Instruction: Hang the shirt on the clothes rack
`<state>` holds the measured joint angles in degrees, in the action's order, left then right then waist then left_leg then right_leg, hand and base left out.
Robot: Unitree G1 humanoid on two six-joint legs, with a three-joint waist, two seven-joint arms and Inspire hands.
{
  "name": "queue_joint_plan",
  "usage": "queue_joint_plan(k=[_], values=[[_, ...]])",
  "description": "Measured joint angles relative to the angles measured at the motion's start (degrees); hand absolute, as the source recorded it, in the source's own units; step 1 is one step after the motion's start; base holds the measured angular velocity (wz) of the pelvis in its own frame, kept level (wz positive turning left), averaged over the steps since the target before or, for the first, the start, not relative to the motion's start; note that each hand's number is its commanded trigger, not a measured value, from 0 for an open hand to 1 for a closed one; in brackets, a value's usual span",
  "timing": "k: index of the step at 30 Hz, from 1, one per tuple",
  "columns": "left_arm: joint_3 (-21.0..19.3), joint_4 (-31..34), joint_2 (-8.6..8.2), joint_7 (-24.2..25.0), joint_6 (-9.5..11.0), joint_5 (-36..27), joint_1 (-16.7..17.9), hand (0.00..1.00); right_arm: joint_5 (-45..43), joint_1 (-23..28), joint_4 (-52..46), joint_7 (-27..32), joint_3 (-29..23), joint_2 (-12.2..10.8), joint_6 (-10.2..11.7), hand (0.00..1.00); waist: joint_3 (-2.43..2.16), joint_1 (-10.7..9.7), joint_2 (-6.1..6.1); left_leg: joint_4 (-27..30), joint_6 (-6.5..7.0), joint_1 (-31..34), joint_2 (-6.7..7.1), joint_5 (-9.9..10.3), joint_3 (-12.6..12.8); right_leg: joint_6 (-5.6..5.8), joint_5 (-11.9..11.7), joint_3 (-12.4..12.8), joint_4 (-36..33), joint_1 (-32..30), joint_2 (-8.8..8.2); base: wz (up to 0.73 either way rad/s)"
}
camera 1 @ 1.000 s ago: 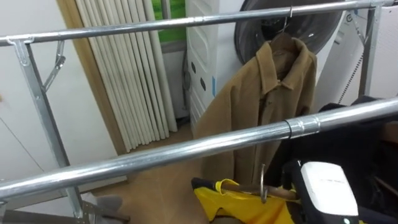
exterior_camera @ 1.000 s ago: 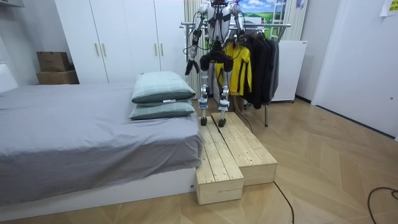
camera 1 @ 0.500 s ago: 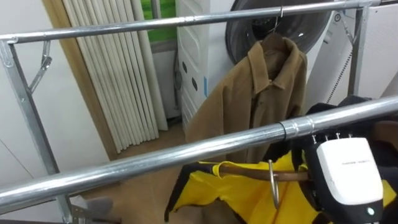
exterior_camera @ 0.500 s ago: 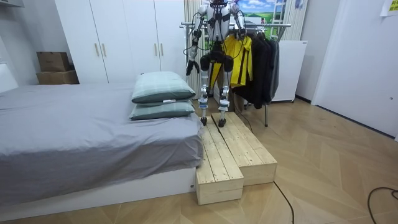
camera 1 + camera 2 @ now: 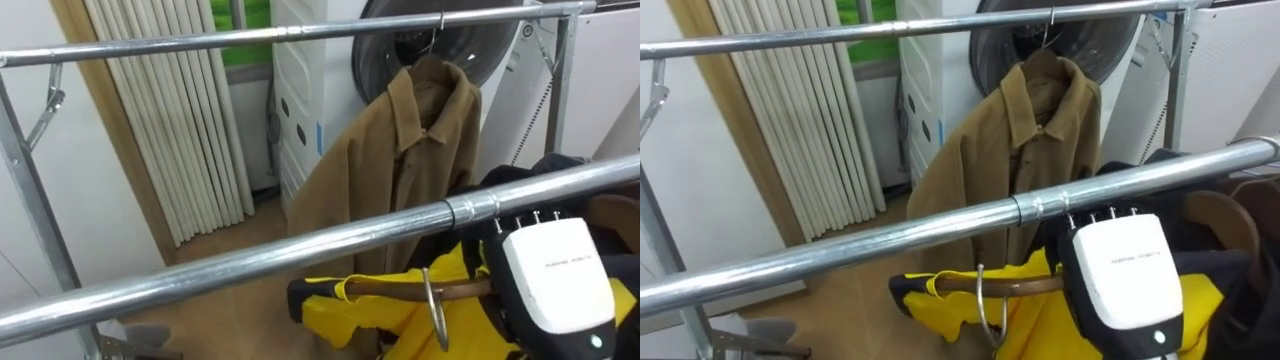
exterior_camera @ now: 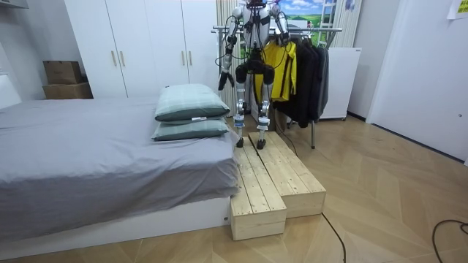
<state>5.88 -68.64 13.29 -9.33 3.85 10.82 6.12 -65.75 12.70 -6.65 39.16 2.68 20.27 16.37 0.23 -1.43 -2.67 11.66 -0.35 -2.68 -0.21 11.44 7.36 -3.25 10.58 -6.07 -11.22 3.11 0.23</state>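
Stands on the wooden platform [image 6: 270,175] facing the rack [image 6: 325,30]. Lets the left hand [image 6: 222,79] hang low, fingers unreadable. Holds the yellow jacket [image 5: 370,325] on its wooden hanger [image 5: 385,288] just under the near rail [image 5: 250,262], right hand [image 5: 550,285] clenched round the hanger.

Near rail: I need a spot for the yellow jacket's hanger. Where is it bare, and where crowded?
The near rail is bare from its joint collar leftward; the far rail is bare left of the brown coat. Crowded at the right: dark clothes hang past the collar, with the robot hand and yellow jacket just below it.
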Motion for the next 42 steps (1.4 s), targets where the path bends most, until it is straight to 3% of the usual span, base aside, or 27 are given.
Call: queue_joint_plan(k=[7, 11, 17, 25, 31, 36, 42], values=[[0.1, -0.1, 0.16, 0.0, 0.0, 0.0, 0.4, 0.00, 0.3, 0.0, -1.3, -2.5, 0.1, 1.6, 0.2, 1.00, 0.13, 0.3, -0.22, -0.3, 0.01, -0.4, -0.07, 0.0, 0.1, -0.12, 0.1, 1.0, -0.4, -0.2, -0.02, -0.03], [1.2, 0.1, 0.18, 0.0, -0.1, 0.0, 0.3, 0.00, 1.6, 0.0, -3.3, -7.0, 0.6, 2.3, -0.6, 1.00, 0.14, 0.4, -0.25, -0.4, 0.01, -1.0, -0.19, 0.0, 0.7, -0.12, 0.1, 1.4, -0.5, 0.0, 0.01, -0.07], [2.3, 0.5, 0.44, 0.0, -0.1, 0.1, 0.2, 0.00, 12.6, 0.0, -5.6, -15.0, 2.6, 2.6, -2.2, 1.00, 0.14, 0.7, -0.26, -0.3, 0.01, -0.8, -0.21, 0.0, 0.6, -0.14, 0.1, 1.2, -0.5, -0.1, 0.10, 0.00], [2.2, 0.5, 0.43, 0.1, -0.1, 3.1, 0.4, 0.00, 23.2, 0.0, -7.3, -20.6, 2.8, 2.5, -1.9, 1.00, 0.13, 1.6, -0.12, -0.3, 0.01, -0.5, -0.20, 0.0, 0.5, -0.14, 0.1, 0.8, -0.3, 0.0, -0.10, 0.03], [2.1, 2.2, 0.10, 0.4, -1.2, 5.1, 0.4, 0.00, 34.0, 0.0, -7.3, -25.9, 2.8, 1.1, -2.4, 1.00, 0.33, 1.6, 0.26, 0.0, -0.01, -0.3, -0.14, 0.0, 0.4, -0.06, 0.0, 0.5, -0.4, 0.2, -0.35, 0.03], [2.0, 2.2, -0.02, 1.2, -2.3, 5.1, 0.5, 0.00, 41.3, -0.4, -7.2, -27.4, 1.2, -2.3, -5.9, 1.00, 0.33, 1.6, 0.25, 0.2, -0.01, 0.0, -0.17, 0.0, 0.5, 0.00, 0.0, 0.9, -0.5, -0.1, -0.26, 0.00], [1.0, 2.2, -0.82, 1.5, -3.1, 5.1, 1.2, 0.00, 46.7, -0.5, -7.2, -27.4, 0.5, -3.4, -6.6, 1.00, 0.34, 1.7, 0.38, 0.6, 0.00, 0.0, -0.25, 0.0, 0.5, -0.05, 0.0, 0.8, -0.4, 0.0, -0.17, 0.00]])
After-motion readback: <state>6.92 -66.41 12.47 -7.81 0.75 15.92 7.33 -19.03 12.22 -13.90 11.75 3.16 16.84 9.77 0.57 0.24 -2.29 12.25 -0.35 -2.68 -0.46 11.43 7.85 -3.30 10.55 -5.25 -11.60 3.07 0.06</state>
